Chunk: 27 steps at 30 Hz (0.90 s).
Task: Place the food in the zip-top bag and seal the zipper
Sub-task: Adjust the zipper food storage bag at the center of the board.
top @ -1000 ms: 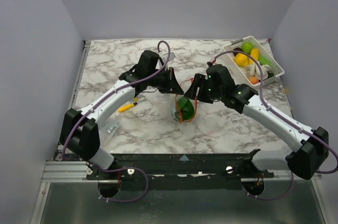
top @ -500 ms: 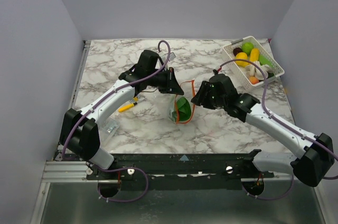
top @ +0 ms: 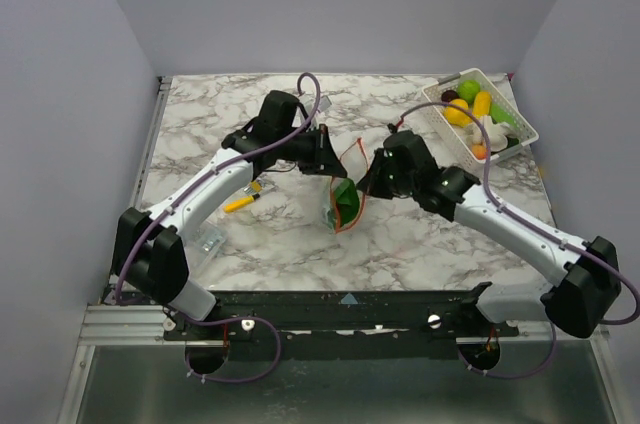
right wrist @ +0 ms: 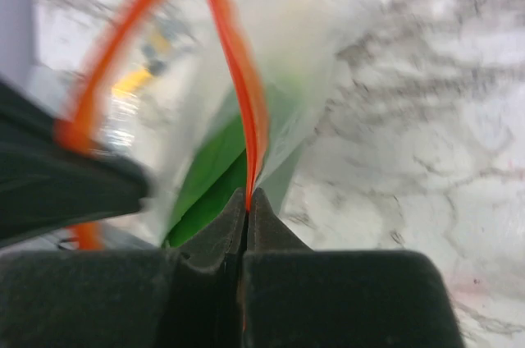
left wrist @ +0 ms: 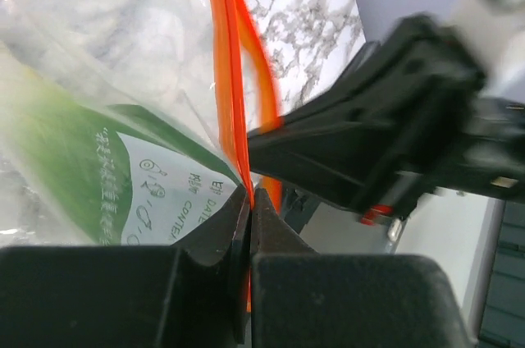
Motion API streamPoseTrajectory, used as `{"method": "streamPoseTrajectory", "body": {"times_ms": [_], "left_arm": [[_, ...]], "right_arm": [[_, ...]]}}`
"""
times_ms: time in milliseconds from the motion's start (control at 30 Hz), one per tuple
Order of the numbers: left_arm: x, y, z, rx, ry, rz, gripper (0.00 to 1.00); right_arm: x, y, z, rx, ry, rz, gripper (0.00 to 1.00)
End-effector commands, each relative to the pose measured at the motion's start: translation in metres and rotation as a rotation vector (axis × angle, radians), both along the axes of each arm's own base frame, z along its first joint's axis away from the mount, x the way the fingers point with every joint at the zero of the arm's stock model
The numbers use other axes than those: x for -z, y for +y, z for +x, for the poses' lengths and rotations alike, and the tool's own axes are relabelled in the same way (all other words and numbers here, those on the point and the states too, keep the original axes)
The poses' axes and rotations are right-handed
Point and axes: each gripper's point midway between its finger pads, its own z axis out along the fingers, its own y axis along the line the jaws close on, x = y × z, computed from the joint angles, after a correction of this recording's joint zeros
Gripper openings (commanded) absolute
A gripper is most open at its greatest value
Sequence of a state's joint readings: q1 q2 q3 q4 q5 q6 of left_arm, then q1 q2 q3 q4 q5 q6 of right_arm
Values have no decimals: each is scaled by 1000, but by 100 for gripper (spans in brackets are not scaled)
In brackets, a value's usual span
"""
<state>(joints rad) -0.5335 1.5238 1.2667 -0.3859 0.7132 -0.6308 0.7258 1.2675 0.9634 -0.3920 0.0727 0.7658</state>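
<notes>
Floppy clear zip-top bag (top: 340, 210) held mid-table between arms, green toy food (top: 349, 201) inside. Left gripper (left wrist: 248, 200), right gripper (right wrist: 247, 196) both clamped on red-orange zipper strip (left wrist: 232, 93). Risk: uneven tug, strip slips free, bag drops unsealed.

A marbled tabletop (top: 420, 244) is carrying a white slotted basket (top: 530, 128) at its far right corner (food (top: 457, 112) piled inside). A yellow-orange marker pen (top: 240, 203) is lying left of centre, and a small clear packet (top: 209, 238) is resting just nearer, toward the left edge.
</notes>
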Motion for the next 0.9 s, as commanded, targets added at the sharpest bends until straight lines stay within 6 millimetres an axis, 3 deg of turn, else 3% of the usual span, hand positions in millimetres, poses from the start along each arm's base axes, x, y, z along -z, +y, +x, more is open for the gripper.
{"method": "streamPoseTrajectory", "body": {"times_ms": [0,67,133,233,300,333,433,500,567,633,733,867], "left_arm": [[-72,24,-3,-104,-157,-9,0],[-99,37,-15,-159,-210,-38,0],[-110,48,-23,-230,-220,-67,0],[-101,48,-12,-256,-212,-60,0],[-84,50,0,-262,-134,18,0],[-87,49,-2,-246,-112,18,0],[-118,44,-24,-226,-231,-81,0],[-120,46,-27,-236,-279,-125,0],[-112,56,-10,-266,-291,-61,0],[-97,68,8,-292,-229,44,0],[-101,70,14,-281,-288,58,0],[-104,81,26,-323,-382,70,0]], "right_arm": [[-108,1,20,-7,-160,-12,0],[-130,0,13,-44,-141,-25,0],[-140,11,6,-106,-132,11,0],[-127,20,11,-140,-145,13,0],[-114,16,21,-117,-144,-46,0],[-114,15,21,-124,-141,-62,0],[-143,18,13,-145,-195,23,0],[-162,22,6,-167,-251,111,0],[-164,26,9,-169,-268,123,0],[-151,31,18,-156,-230,90,1],[-146,42,18,-191,-205,114,0],[-150,38,23,-154,-229,116,0]]}}
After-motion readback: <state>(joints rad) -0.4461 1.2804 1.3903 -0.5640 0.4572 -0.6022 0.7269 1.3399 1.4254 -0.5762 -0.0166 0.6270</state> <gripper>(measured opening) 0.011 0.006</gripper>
